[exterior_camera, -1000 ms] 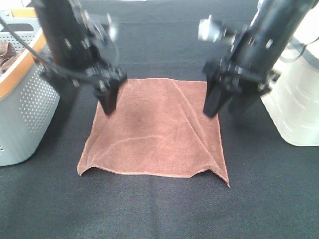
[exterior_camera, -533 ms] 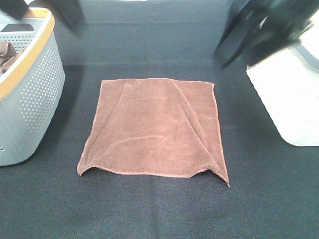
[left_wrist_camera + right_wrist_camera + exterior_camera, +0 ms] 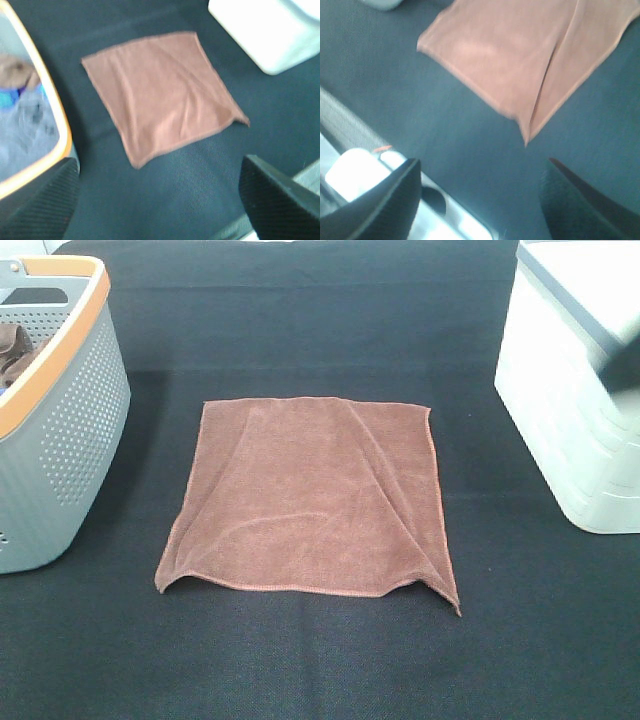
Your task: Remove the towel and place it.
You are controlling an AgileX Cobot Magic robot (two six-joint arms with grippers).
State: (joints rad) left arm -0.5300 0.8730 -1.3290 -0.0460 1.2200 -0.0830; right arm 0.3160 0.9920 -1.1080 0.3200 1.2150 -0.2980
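Over on the left, the grey perforated basket (image 3: 60,430) with its orange rim sits on the black cloth (image 3: 320,660) that covers the table, and there is brown fabric (image 3: 12,348) tucked inside it at the rim. Moving right from the basket, with a strip of bare black cloth between them, there is the towel (image 3: 310,500): rust-brown, spread out nearly flat, not touching the basket. A long crease runs diagonally through the half farther from the basket, and the two near corners lift and curl a little off the cloth. On the far side of the towel from the basket stands the white bin (image 3: 575,390), also clear of the towel's edge.

Now the wrist views, both blurred. The left gripper (image 3: 160,200) hangs above the table with its two dark fingers (image 3: 275,200) spread wide, nothing between them, the towel (image 3: 160,95) lying beyond and the basket (image 3: 35,110) beside it. The right gripper (image 3: 480,200) is the same story: jaws parted, empty, the towel's (image 3: 520,55) creased corner lying on the black cloth beyond them.
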